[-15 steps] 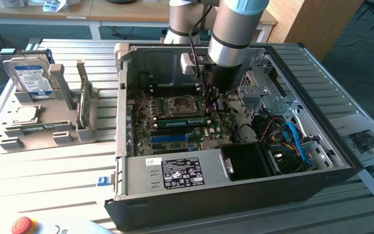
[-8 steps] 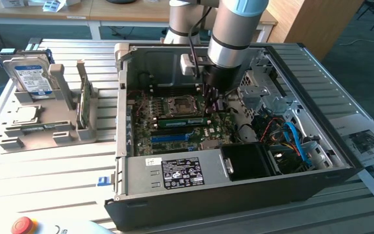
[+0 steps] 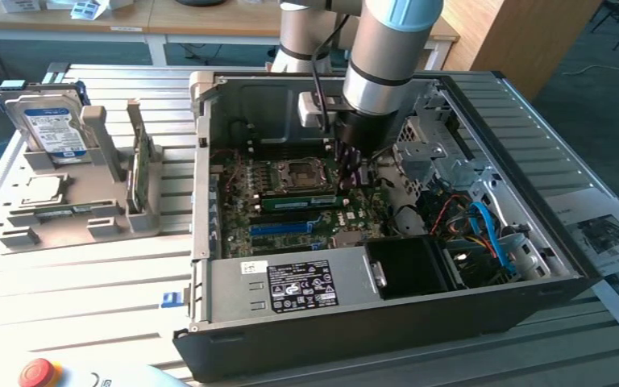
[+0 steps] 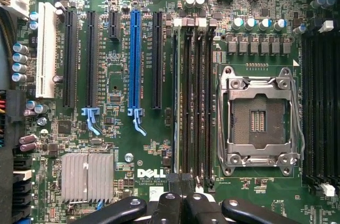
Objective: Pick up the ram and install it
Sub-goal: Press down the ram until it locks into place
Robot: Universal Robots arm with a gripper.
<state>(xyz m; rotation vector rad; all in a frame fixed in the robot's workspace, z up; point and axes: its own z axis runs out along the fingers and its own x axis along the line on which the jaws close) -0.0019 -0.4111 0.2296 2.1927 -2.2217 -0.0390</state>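
Two fingers (image 4: 180, 203) above memory slots (image 4: 194, 102), processor socket (image 4: 258, 120) beside

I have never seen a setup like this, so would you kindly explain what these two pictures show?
One picture is from a camera off to the side, the other from a camera on the robot's wrist, looking straight down. The grey and blue tube is a robot arm reaching into an open computer case on a slatted table. Its gripper hangs over the motherboard, beside the empty processor socket. A green ram stick lies along the memory slots just below it; whether it is gripped is unclear. On the exterior view's left, a grey holder carries a hard drive and a processor chip.
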